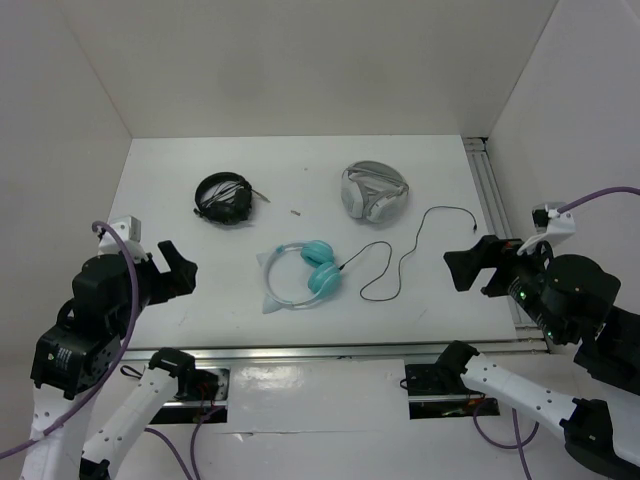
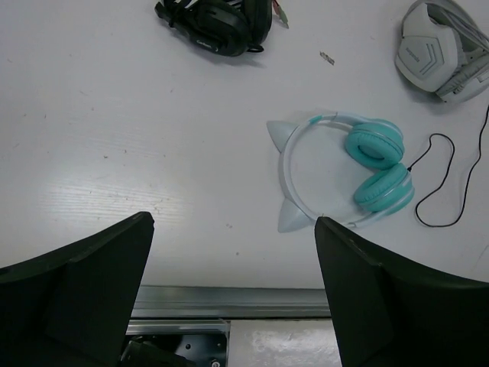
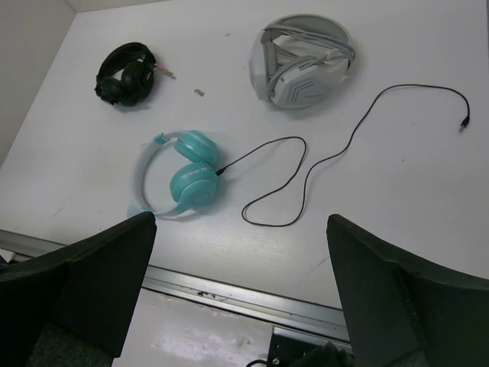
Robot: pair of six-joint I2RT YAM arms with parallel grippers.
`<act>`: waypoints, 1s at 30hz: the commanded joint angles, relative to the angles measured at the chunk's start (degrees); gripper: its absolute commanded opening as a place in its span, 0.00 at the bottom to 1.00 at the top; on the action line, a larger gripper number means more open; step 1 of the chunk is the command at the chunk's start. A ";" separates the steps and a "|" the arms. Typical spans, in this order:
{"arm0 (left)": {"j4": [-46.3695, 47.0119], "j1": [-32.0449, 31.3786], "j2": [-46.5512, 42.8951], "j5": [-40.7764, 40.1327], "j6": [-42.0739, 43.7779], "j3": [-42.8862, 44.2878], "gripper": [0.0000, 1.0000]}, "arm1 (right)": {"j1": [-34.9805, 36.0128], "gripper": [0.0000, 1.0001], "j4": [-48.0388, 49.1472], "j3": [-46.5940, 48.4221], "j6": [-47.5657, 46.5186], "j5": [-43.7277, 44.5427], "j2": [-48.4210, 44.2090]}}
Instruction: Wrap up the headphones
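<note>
The headphones (image 1: 324, 279) lie flat near the table's front middle, with two teal ear cups, a pale headband and cat-ear points to the left. Their thin black cable (image 1: 402, 258) runs right from the cups, loops once and trails off toward the far right. My left gripper (image 1: 180, 265) hovers open at the front left, well apart from them. My right gripper (image 1: 470, 262) hovers open at the right, beside the cable. The left wrist view has the headphones (image 2: 382, 187) beyond its gripper (image 2: 233, 222). The right wrist view has the headphones (image 3: 192, 183) and cable (image 3: 353, 139) ahead of its gripper (image 3: 241, 219).
All-black headphones (image 1: 224, 197) lie at the back left and grey-and-white headphones (image 1: 374, 190) at the back middle. A small scrap (image 1: 296, 211) lies between them. A metal rail (image 1: 330, 350) borders the near edge, another rail (image 1: 492, 190) the right side. White walls enclose the table.
</note>
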 commanded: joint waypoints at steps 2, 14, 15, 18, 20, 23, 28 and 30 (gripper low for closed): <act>3.19 0.00 -0.14 2.13 0.45 -0.40 1.00 | 0.09 1.00 0.80 0.88 0.36 0.31 -1.42; 15.37 0.00 4.07 6.62 -3.75 -8.99 1.00 | 0.09 1.00 9.59 -6.39 0.36 -7.07 -2.56; 17.93 0.00 5.82 8.01 -5.16 -10.75 1.00 | 0.09 1.00 12.04 -7.72 0.36 -7.60 -2.57; 23.83 0.00 16.53 14.06 -8.77 -16.20 1.00 | 0.09 1.00 16.53 -13.35 0.36 -8.13 -3.71; 31.73 0.00 24.77 17.24 -9.39 -20.32 1.00 | 0.62 1.00 20.49 -16.86 0.36 -10.32 -3.71; 40.41 -0.62 30.87 19.53 -10.88 -24.98 1.00 | 0.62 1.00 23.66 -19.59 0.98 -13.05 -4.24; 48.45 -2.20 36.59 17.97 -12.20 -29.65 1.00 | 0.62 1.00 27.17 -25.30 0.98 -15.16 -3.71; 49.86 -2.73 38.88 17.09 -12.20 -30.45 1.00 | 0.62 1.00 28.58 -27.06 1.50 -15.69 -3.19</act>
